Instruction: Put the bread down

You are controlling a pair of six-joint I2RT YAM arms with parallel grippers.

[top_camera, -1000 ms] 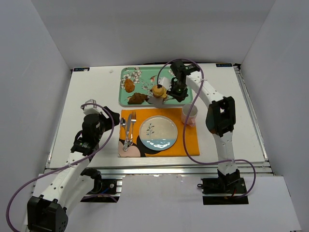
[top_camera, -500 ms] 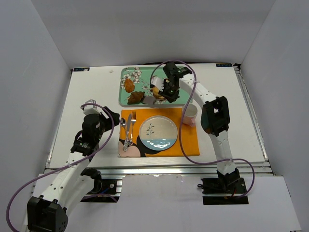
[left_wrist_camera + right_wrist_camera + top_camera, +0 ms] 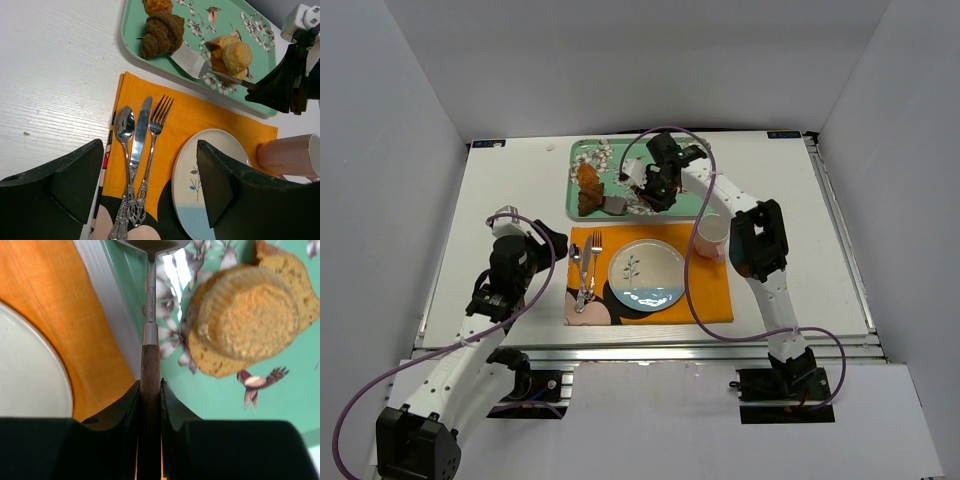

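Right gripper [image 3: 150, 390] clamped on the spatula [image 3: 190, 59] handle, the blade edge meeting the bread [image 3: 161, 34]. The bread lies on the tray [image 3: 131, 30], at 11 o'clock from the plate [image 3: 648, 274]. Left gripper [image 3: 150, 170] spread, idle. Lift and transfer to the plate apparently remain.

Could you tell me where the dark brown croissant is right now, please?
In the top view the croissant lies in the near-left corner of the green tray, just in front of the small orange pastry, with the spatula blade at its right.
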